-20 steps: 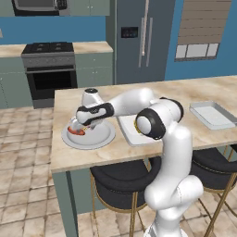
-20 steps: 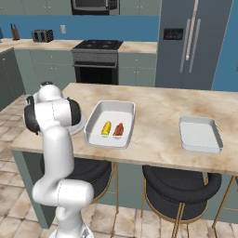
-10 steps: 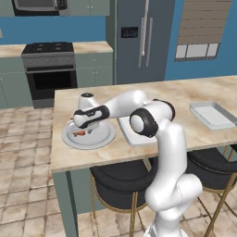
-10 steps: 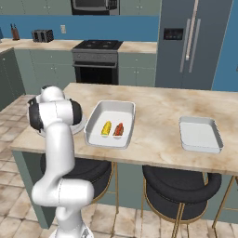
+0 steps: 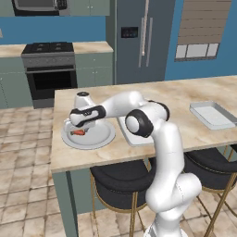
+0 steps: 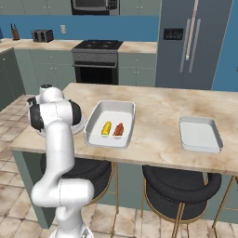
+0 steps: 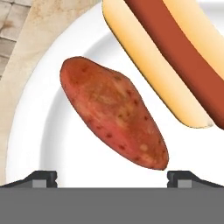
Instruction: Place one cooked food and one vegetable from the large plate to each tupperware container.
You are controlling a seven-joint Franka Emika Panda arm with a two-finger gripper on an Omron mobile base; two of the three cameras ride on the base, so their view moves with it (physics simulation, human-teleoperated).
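— What is around you, from the biggest thing down?

— The kitchen island (image 5: 185, 99) crosses the middle of the left base view. On it, at the left, lies the large plate (image 5: 99, 139). In the right base view the larger tupperware container (image 6: 111, 122) stands in the centre, with a yellow piece (image 6: 106, 128) and a reddish piece (image 6: 118, 129) side by side inside. The smaller container (image 6: 199, 134) is at the right, well apart from it.

— And your hand?

— My gripper (image 5: 79, 119) hangs over the plate's left part. My fingers (image 7: 41, 177) are spread wide and grip nothing. In the hand view a red potato (image 7: 113, 113) lies in the centre, between my tips. A hot dog (image 7: 173, 52) lies at the upper right, just beside the potato.
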